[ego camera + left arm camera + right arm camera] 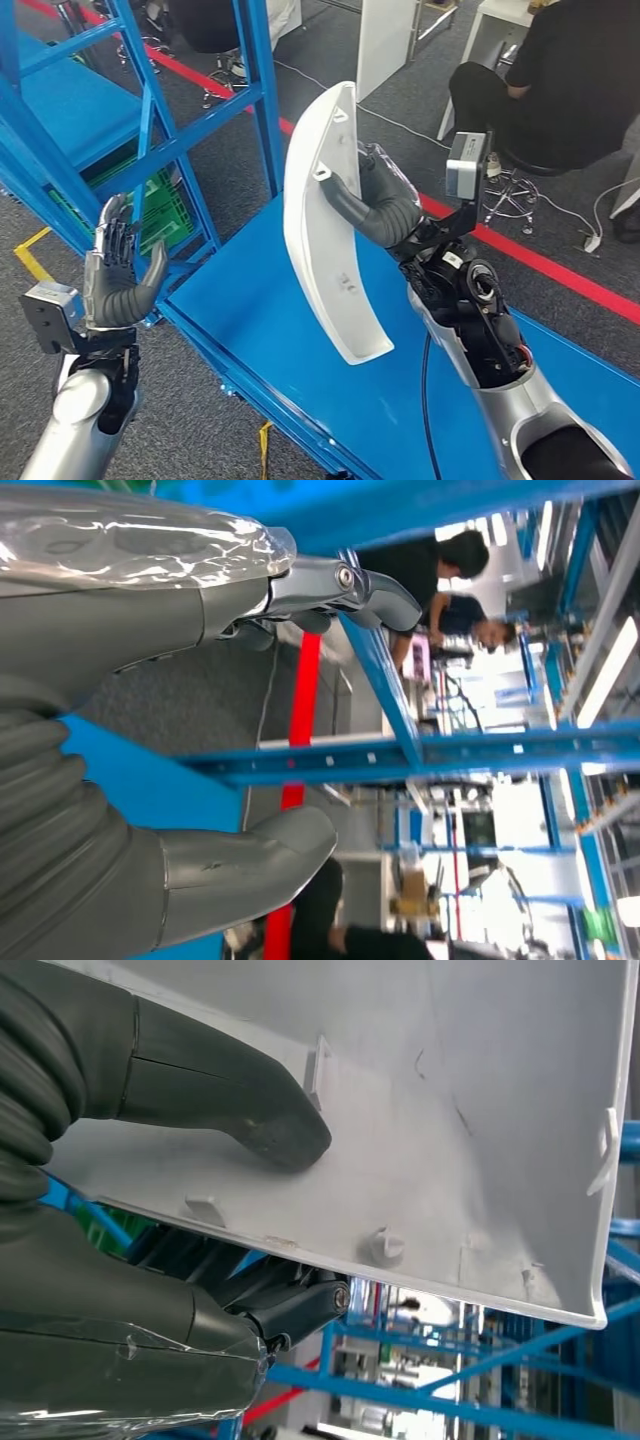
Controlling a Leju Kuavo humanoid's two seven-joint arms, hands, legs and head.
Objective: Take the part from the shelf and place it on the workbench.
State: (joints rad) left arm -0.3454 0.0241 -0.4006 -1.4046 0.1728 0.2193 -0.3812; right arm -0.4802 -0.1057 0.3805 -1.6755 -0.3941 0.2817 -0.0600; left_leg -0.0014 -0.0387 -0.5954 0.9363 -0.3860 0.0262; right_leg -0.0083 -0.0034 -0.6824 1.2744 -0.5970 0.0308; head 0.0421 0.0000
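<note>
The part is a curved white plastic panel (324,230) with small clips on its inner face. My right hand (377,205) grips its edge, thumb pressed on the inner face and fingers behind it, holding it upright over the blue workbench (256,310). Close up, the thumb's tip presses on the panel (453,1130). My left hand (113,270) is raised beside the blue shelf frame (162,140), fingers spread and holding nothing. In the left wrist view the left hand's thumb (241,870) and fingers (332,585) stand apart with nothing between them.
The blue shelf frame stands at the left with a green crate (162,210) low down inside it. A red line (543,265) crosses the grey carpet behind the bench. A person in black (558,80) sits at the back right near white desks.
</note>
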